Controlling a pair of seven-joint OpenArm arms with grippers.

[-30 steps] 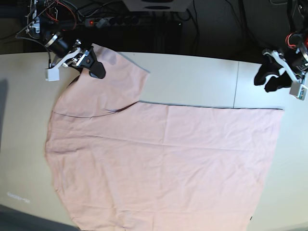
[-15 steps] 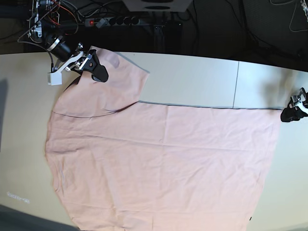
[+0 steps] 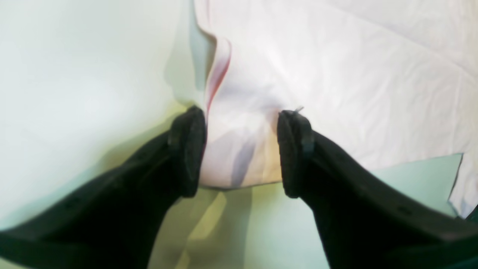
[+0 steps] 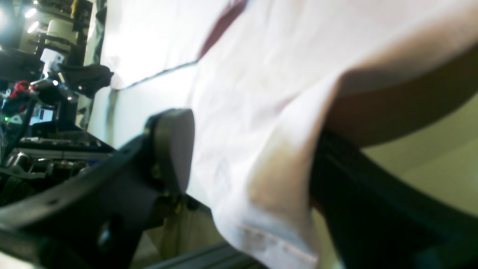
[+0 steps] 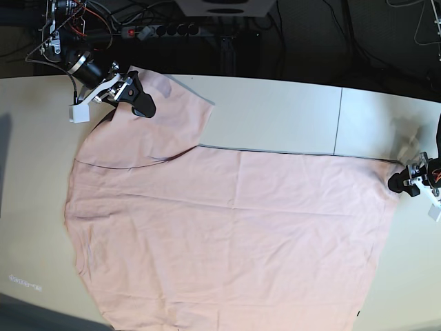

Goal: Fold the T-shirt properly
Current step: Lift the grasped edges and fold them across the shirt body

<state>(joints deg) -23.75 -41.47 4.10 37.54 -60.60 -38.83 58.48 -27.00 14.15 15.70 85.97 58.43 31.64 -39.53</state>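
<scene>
The pale pink T-shirt (image 5: 234, 227) lies spread flat on the white table (image 5: 275, 110), plain side up, with no lettering showing. My right gripper (image 5: 138, 100) is at the far left on the shirt's under layer, which sticks out past the hem. In the right wrist view (image 4: 254, 160) its jaws stand apart with the cloth (image 4: 261, 93) between them, draped over one finger. My left gripper (image 5: 400, 183) is at the shirt's far right corner. In the left wrist view (image 3: 241, 149) it is open, its fingers on either side of the hem corner (image 3: 239, 164).
A seam in the tabletop (image 5: 335, 121) runs front to back near the right. A power strip (image 5: 165, 29) and cables lie in the dark strip behind the table. The shirt's lower hem lies toward the back of the table.
My left arm has come down from the back right of the table to the shirt's right corner. My right gripper has hardly moved.
</scene>
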